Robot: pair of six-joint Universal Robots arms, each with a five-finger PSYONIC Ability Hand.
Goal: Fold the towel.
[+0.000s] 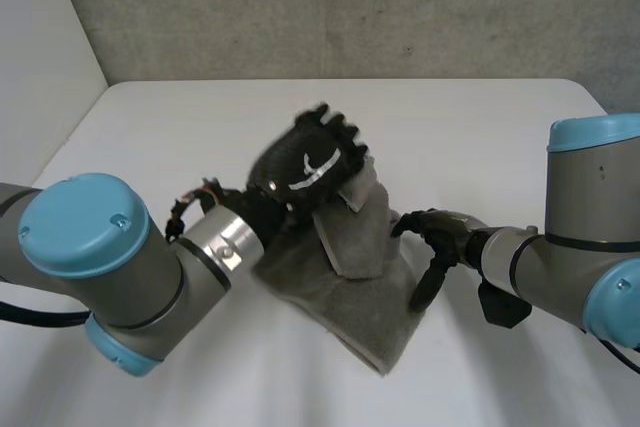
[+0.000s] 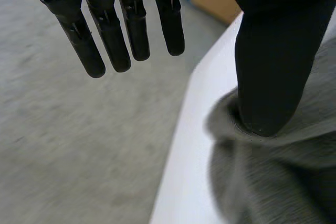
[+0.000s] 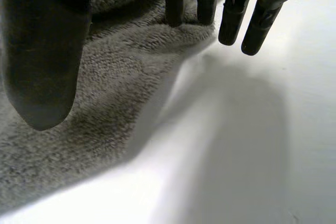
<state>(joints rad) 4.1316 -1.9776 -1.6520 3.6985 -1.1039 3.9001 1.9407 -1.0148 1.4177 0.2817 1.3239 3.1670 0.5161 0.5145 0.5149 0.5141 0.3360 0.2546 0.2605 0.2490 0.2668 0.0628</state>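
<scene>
The left hand (image 1: 308,162) is up over the far end of the grey towel (image 1: 350,267). Its fingers are straight and open, and its thumb pokes into a fold. The towel lies on the white desk (image 1: 480,127). The right hand (image 1: 438,233) is open too, with its fingertips at the towel's right edge.

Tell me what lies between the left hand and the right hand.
The grey towel: in the head view it lies crumpled on the white table, reaching from the left hand to the right hand.
</scene>
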